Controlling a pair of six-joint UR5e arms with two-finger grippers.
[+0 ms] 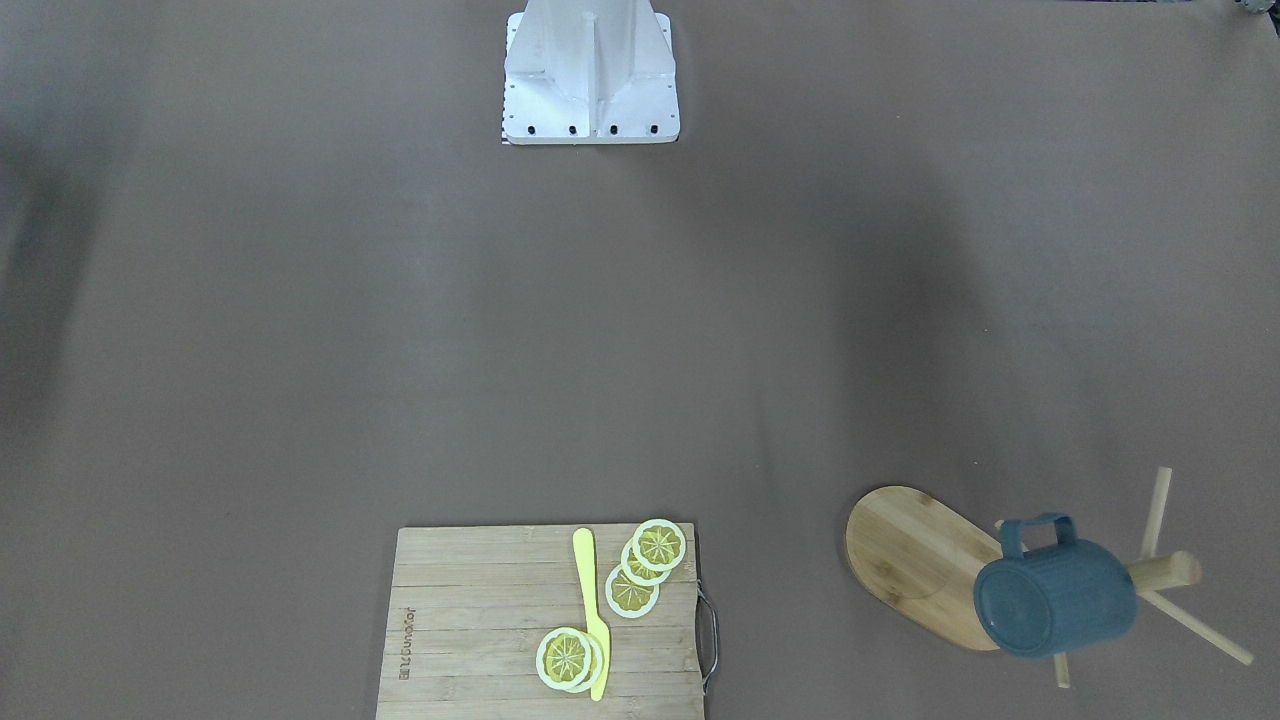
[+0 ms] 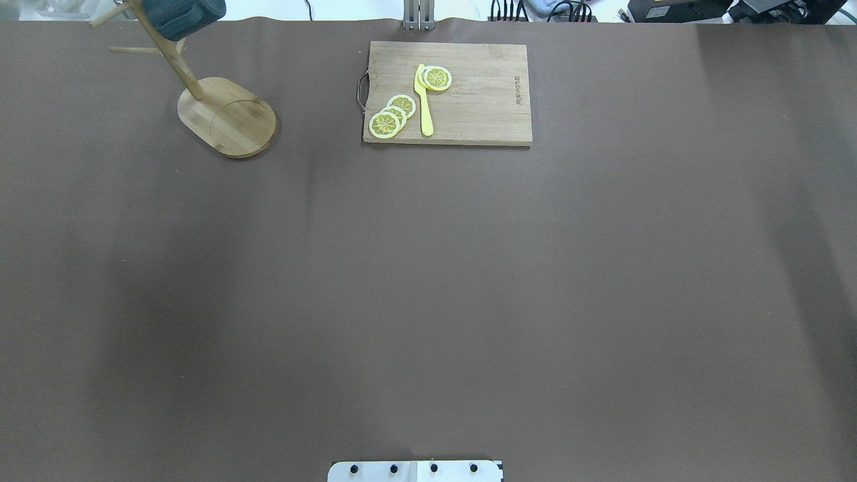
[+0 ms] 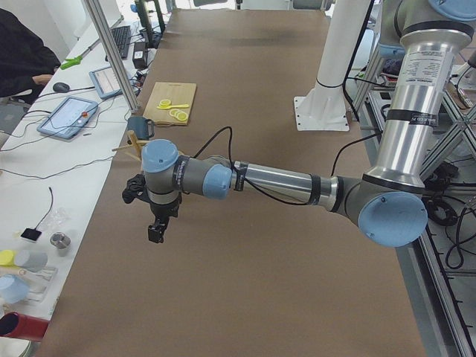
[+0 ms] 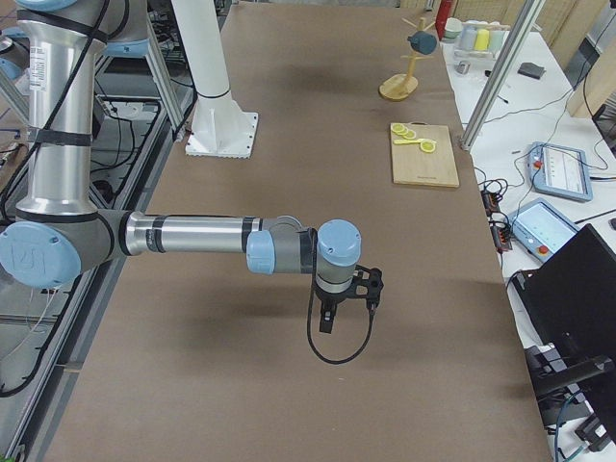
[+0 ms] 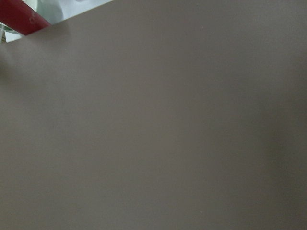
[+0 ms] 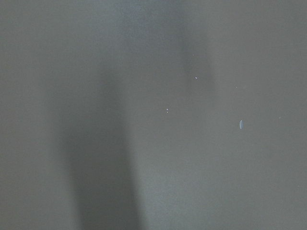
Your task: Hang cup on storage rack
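Left jaws, right jaws hover, spread impossible to tell; cup (image 1: 1058,600) on storage rack (image 1: 910,555)

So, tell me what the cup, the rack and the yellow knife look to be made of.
The cup: matte blue-grey with no gloss, so plastic or dull-finished ceramic; the look leaves it open. The storage rack: pale, unpainted bamboo or wood, with strip grain showing on its base. The knife: one even yellow all over, probably plastic.

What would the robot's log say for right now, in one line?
cup: up on storage rack | left gripper: far from rack, open/shut unclear | right gripper: far from rack, open/shut unclear
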